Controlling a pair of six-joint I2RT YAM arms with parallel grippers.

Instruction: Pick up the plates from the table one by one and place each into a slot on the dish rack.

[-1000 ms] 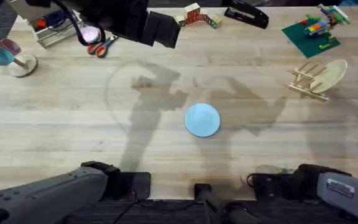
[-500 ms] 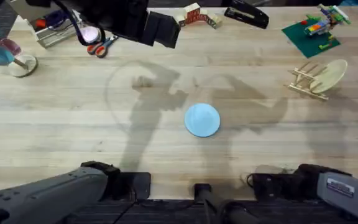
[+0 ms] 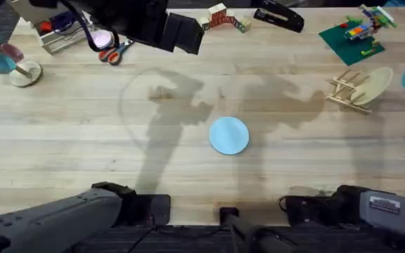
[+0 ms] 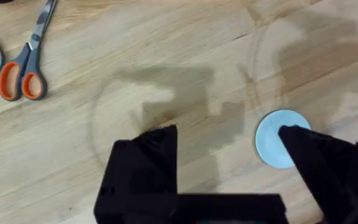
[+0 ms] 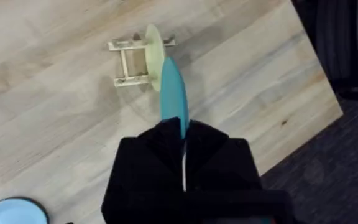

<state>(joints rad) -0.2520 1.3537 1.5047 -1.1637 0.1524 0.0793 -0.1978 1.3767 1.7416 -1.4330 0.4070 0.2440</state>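
Right gripper (image 5: 182,140) fingers pinch the teal plate (image 5: 173,93) above the dish rack (image 5: 135,61); left gripper (image 4: 229,146) fingers spread wide.

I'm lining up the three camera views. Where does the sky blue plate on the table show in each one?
Overhead: sky blue plate lies flat at the table's middle.
Left wrist: at the lower right, partly behind a finger of the open left gripper.
Right wrist: a sliver at the lower left corner.
Shared landmark: the dish rack, in overhead and right wrist.
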